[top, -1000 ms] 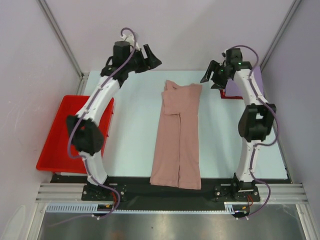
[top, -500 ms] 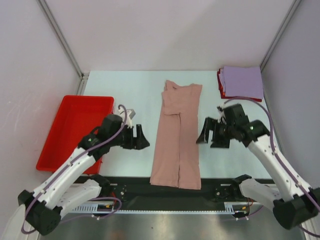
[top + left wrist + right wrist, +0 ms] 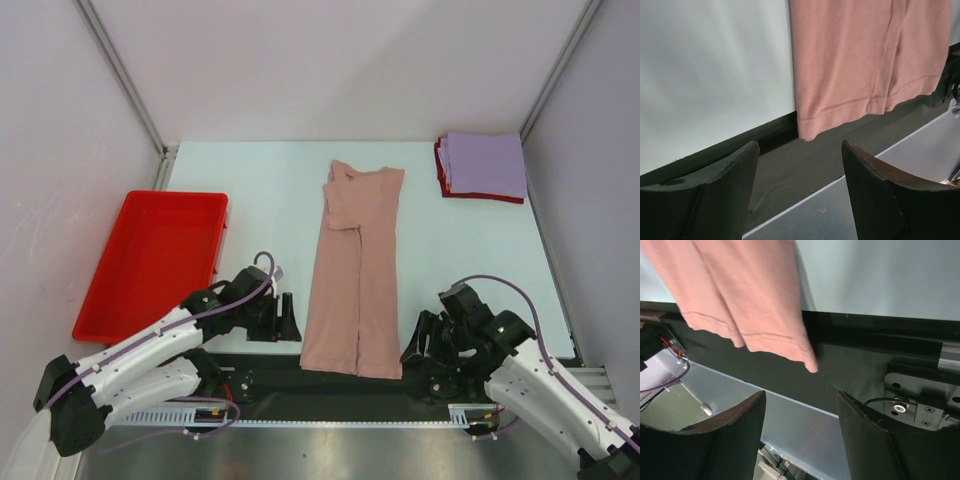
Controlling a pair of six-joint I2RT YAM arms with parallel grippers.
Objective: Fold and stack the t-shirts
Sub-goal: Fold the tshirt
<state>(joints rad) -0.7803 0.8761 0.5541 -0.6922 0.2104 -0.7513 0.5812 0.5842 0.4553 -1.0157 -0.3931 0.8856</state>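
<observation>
The dusty-pink t-shirt lies face down in a long narrow strip down the middle of the table, sleeves folded in, its hem over the black front edge. The hem also shows in the left wrist view and the right wrist view. My left gripper is open and empty just left of the hem's near-left corner. My right gripper is open and empty just right of the near-right corner. A folded lavender t-shirt lies on a folded red one at the far right corner.
A red plastic tray sits at the left edge of the table. The black front rail runs under the hem, with the arm bases on it. Grey walls and metal posts close in the back and sides.
Both arms have swung from the far end of the table down to the near edge, ending beside the shirt's hem corners. The shirt and the stack have not moved.
</observation>
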